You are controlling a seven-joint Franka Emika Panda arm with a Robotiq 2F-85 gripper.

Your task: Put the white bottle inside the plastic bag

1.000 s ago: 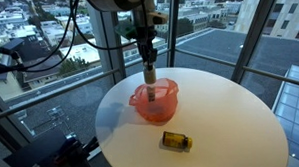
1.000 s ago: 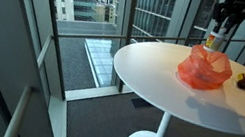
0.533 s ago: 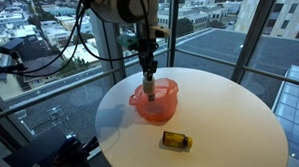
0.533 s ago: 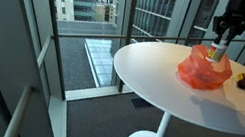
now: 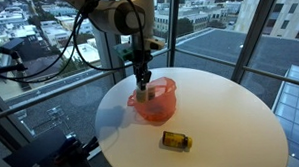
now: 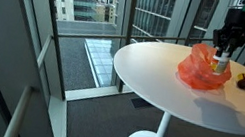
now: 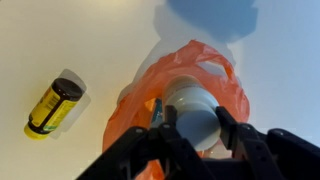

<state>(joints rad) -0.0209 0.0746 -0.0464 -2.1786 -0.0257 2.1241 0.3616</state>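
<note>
Wrist view, left: a yellow bottle (image 7: 52, 106) with a dark cap lies on its side on the white worktop (image 7: 60, 35). It is well apart from the bag and plays no part in the task.

Centre: the orange plastic bag (image 7: 205, 65) sits on the worktop with its mouth turned upward. The white bottle (image 7: 195, 108) is seen end-on inside that mouth, with orange film around it on every visible side. The end effector (image 7: 197, 128) pinches the bottle, its dark fingers (image 7: 228, 125) pressed against opposite flanks.

Governing relation: the bottle stands upright and hangs straight below the end effector. Its long axis is vertical and in line with the wrist. In an exterior view the end effector (image 5: 142, 84) stands directly over the bag (image 5: 158, 105), with the bottle's lower part at or below the rim. The same alignment shows in an exterior view from the side, where the end effector (image 6: 224, 56) is above the bag (image 6: 201, 72).

Judgement: the bottle is over the opening and at least partly inside it. What remains is a descent and release (a sideways correction toward the bag's middle looks necessary). Whether the base touches the bag floor cannot be told.

Right: only the bag's far rim and plain worktop show. The thin film could catch a finger as the end effector lifts away
</note>
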